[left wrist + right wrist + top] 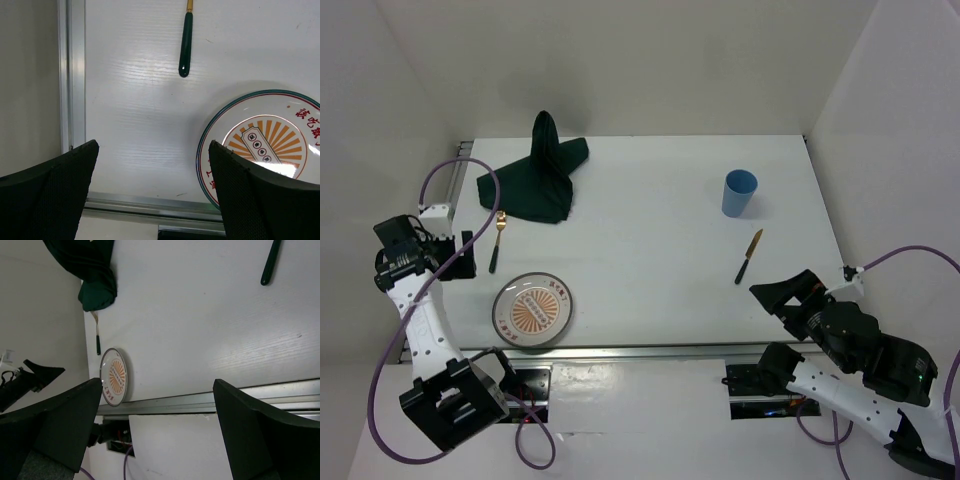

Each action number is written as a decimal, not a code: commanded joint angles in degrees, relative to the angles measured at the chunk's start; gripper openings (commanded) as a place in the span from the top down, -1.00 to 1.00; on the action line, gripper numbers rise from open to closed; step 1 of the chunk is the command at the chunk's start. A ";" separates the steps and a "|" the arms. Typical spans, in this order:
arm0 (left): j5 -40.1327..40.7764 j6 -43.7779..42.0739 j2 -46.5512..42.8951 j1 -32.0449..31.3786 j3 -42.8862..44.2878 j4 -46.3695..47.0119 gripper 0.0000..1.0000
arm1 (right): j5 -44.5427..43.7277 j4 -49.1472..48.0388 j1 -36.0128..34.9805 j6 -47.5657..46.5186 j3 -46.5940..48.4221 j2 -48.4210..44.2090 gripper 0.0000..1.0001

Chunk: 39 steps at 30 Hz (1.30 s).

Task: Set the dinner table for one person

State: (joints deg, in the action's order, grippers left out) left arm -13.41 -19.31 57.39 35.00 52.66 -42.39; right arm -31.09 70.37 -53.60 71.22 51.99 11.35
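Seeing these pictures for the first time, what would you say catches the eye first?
The dark green cloth, bunched into a peak at far left, stands out against the white table. Next come the plate with an orange sunburst at near left and the blue cup at far right.

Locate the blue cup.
Top view: the blue cup stands upright on the right of the table, just beyond the knife, opposite the green cloth.

Plain white desk (650, 230). Near left: white plate (533, 309), thin dark green rim line, orange sunburst centre, red characters around it. Far left: dark green cloth (538, 178), no pattern. Fork (497, 242) and knife (749, 256): gold metal, dark green handles. Right: light blue cup (739, 193). Purple cables (470, 161).
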 commanded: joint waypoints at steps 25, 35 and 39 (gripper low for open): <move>22.54 6.12 60.01 -39.31 84.69 -9.03 -1.00 | -18.30 -10.49 -0.27 -23.48 19.73 37.24 -1.00; 32.00 5.95 67.94 -45.89 81.80 12.67 -1.00 | -17.60 -29.41 -0.27 -36.24 15.86 44.27 -1.00; 42.57 4.55 71.72 -47.65 81.46 20.06 -1.00 | -14.80 -27.74 -0.27 -36.24 18.06 49.46 -1.00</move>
State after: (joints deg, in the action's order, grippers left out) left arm 19.38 -14.83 127.74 -12.01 132.33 -32.64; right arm -46.61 46.04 -53.60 37.50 68.38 57.45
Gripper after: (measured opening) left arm 1.000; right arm 0.999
